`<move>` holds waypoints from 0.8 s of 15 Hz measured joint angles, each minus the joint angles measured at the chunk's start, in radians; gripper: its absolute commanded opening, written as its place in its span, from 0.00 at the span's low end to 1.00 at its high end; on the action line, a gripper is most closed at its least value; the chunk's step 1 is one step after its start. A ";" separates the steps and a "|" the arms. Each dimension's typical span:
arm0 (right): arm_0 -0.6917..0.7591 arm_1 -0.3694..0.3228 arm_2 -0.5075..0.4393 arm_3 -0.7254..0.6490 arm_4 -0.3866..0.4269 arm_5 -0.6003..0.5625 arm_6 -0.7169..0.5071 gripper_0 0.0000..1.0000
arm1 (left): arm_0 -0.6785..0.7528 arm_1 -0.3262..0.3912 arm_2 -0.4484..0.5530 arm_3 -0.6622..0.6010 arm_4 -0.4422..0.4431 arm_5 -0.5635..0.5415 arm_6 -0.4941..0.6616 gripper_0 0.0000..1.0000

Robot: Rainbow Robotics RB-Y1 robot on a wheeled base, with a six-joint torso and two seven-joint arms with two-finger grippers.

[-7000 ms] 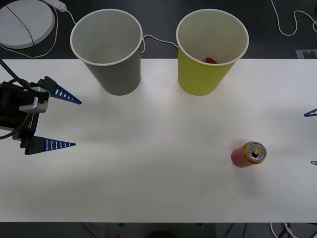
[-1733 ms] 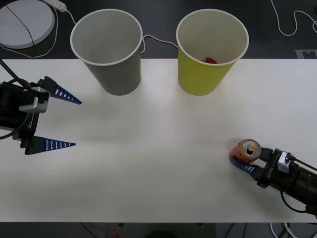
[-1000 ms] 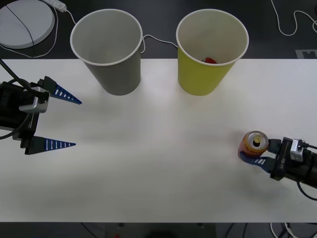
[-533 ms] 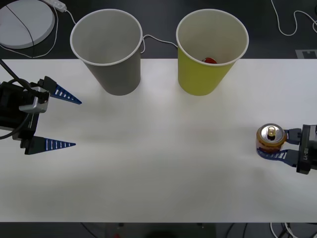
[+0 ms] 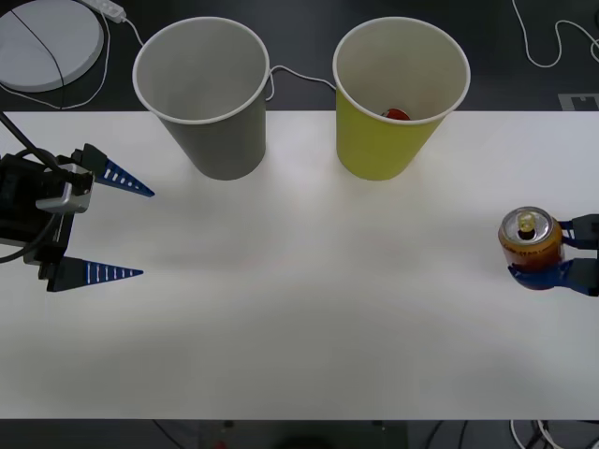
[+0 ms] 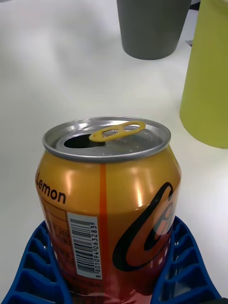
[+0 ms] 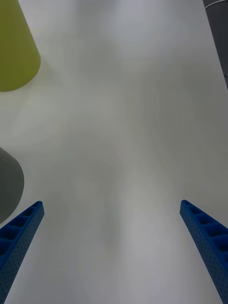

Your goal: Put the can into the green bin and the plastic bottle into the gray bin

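Note:
The orange can (image 5: 530, 239) is held upright above the table near its right edge, and my right gripper (image 5: 541, 257) is shut on its lower body. In the right wrist view the blue fingers (image 6: 33, 266) clasp both sides of the can (image 6: 107, 199), whose gold tab points up. The green bin (image 5: 393, 103) stands at the back right of centre, with the gray bin (image 5: 206, 103) to its left. Both also appear behind the can, the green bin (image 6: 209, 76) and the gray bin (image 6: 152, 26). My left gripper (image 5: 147, 233) rests open at the table's left side. The plastic bottle is out of view.
A small red round object (image 5: 397, 114) lies inside the green bin. Behind the table a white round disc (image 5: 47, 37) and loose cables (image 5: 543, 47) lie on the dark floor. Bare white tabletop (image 5: 309, 281) stretches between the two grippers.
My right gripper came in from the right, shut on the can and carried it right and toward the back. The left arm has not moved.

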 measured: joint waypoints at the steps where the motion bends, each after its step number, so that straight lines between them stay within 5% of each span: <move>1: -0.008 -0.011 -0.014 -0.030 0.017 -0.022 -0.058 0.00 | 0.000 0.000 0.000 0.000 0.000 0.000 0.000 1.00; 12: -0.254 -0.193 -0.006 -0.102 0.092 -0.149 -0.553 0.00 | 0.000 0.000 0.000 0.000 0.000 0.000 0.000 1.00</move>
